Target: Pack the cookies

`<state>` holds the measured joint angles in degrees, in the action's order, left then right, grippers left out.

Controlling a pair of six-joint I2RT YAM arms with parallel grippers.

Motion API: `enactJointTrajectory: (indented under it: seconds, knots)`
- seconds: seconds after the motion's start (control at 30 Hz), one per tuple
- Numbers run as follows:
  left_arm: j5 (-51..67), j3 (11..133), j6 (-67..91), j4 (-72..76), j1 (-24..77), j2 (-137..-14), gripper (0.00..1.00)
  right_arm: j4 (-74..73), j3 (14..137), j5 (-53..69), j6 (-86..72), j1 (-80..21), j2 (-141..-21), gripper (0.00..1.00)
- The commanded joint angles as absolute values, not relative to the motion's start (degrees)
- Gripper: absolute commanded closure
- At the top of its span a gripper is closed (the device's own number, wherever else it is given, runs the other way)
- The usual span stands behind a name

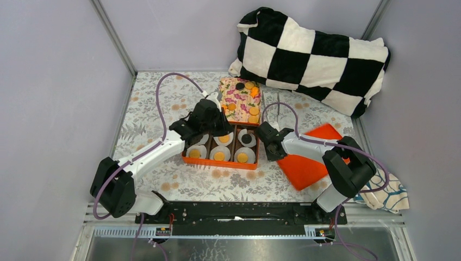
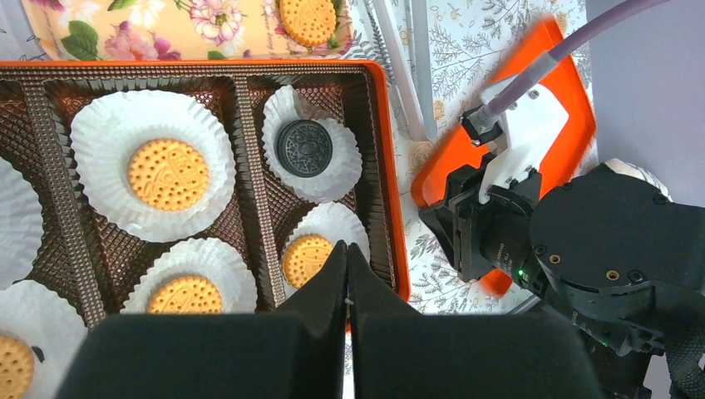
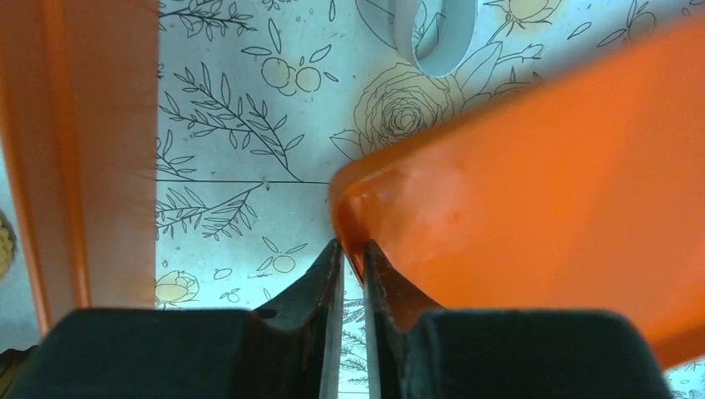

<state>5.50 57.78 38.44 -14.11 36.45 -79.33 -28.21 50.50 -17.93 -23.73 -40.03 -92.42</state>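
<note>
Orange lid (image 3: 532,166) corner pinched in my right gripper (image 3: 353,252); left gripper (image 2: 347,259) closed, empty, above the box (image 2: 392,208). Cookies (image 2: 169,174) — light, brittle — lie in its paper cups (image 2: 104,133); grip edges gently.

My surface (image 1: 140,109) wears a flower-print cloth. Near its middle lies an orange box (image 1: 219,162), its far rim right against a floral tray (image 1: 237,100). Just right of the box lies an orange lid (image 1: 304,171), one corner between the fingers of my right tool (image 3: 353,247); whether that corner touches the cloth I cannot tell. A pale looped strip (image 1: 277,110) lies beyond the lid, a chequered cushion (image 1: 312,54) at the far right, and a crumpled cloth (image 1: 387,197) at the near right edge.
</note>
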Motion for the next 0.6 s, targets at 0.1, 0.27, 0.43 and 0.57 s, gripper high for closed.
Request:
enactJointTrajectory:
  seconds: [0.1, 0.27, 0.43, 0.57]
  knots:
    - [4.4, 57.0, 37.1, -14.3, 36.7, -78.4, 1.0, -30.6, 50.7, -19.1, -24.7, -40.0, -91.7, 0.92]
    - [5.9, 56.1, 37.4, -13.6, 36.7, -78.6, 1.0, -32.4, 51.2, -19.4, -24.4, -40.0, -87.9, 0.98]
    - [8.9, 55.6, 37.3, -11.5, 36.6, -79.1, 0.93, -33.3, 53.1, -18.8, -23.8, -40.0, -82.7, 1.0]
    - [12.8, 55.9, 35.9, -8.2, 36.6, -80.8, 0.78, -35.4, 56.3, -16.2, -21.7, -40.1, -77.8, 1.0]
